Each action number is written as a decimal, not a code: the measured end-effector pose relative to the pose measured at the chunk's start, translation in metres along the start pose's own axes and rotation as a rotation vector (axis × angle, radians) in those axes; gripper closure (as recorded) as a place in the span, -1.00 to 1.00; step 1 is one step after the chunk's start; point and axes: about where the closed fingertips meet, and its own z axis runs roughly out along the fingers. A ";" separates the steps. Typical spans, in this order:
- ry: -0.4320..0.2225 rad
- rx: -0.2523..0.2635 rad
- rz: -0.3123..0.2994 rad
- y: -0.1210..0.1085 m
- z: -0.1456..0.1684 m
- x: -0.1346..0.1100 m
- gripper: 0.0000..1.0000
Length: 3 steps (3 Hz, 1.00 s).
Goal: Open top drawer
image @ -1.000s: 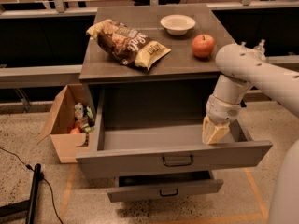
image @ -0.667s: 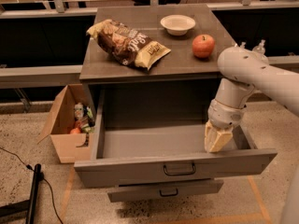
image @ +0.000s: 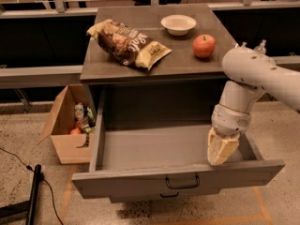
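My gripper (image: 222, 149) hangs inside the pulled-out top drawer (image: 136, 184), lower right of frame; it's shut. Cardboard box (image: 65, 146), left, holds small packets.

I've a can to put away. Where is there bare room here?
The top drawer floor is bare from its left wall across to the gripper, which hangs at the right front corner. On the counter, a bare patch lies between the chip bag and the apple, in front of the bowl. The counter's left side is crowded.
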 end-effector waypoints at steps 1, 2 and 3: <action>-0.028 -0.018 -0.008 0.010 -0.002 -0.010 1.00; 0.000 0.052 0.001 0.004 -0.016 -0.007 1.00; 0.137 0.202 0.072 -0.010 -0.060 0.025 1.00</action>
